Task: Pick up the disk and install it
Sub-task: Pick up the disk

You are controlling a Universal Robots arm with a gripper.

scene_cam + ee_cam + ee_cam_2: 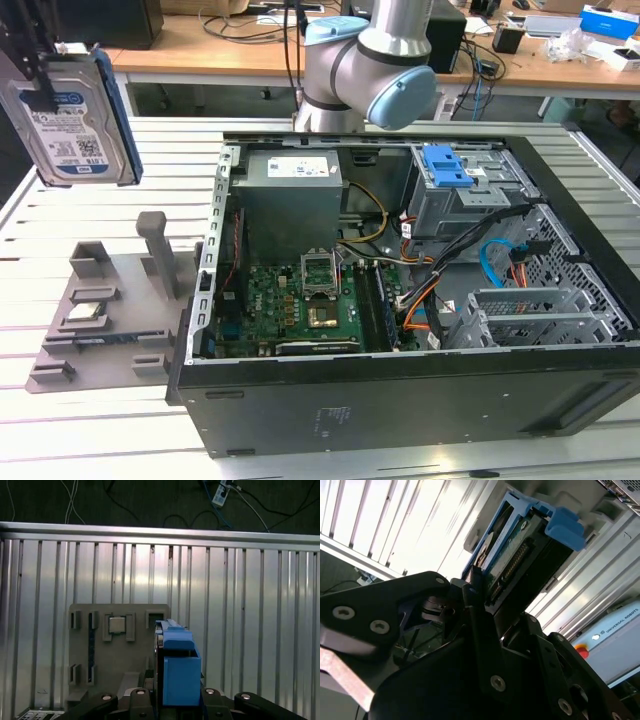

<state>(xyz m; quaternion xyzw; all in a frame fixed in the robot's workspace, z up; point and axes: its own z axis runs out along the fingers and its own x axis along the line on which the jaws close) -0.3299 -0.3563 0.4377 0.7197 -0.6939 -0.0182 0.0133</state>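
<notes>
The silver disk (70, 105) wears a white-blue label (60, 128) and blue rail (126, 120).

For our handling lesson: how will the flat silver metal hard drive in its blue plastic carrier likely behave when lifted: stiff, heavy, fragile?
The silver metal hard drive is probably stiff: it hangs in the gripper without sagging. Its metal body suggests weight for its size. Its exposed connector pins look fragile.

One disk (70, 120), one grey fixture (130, 292), one computer case (400, 410), one small chip (88, 311)
</notes>
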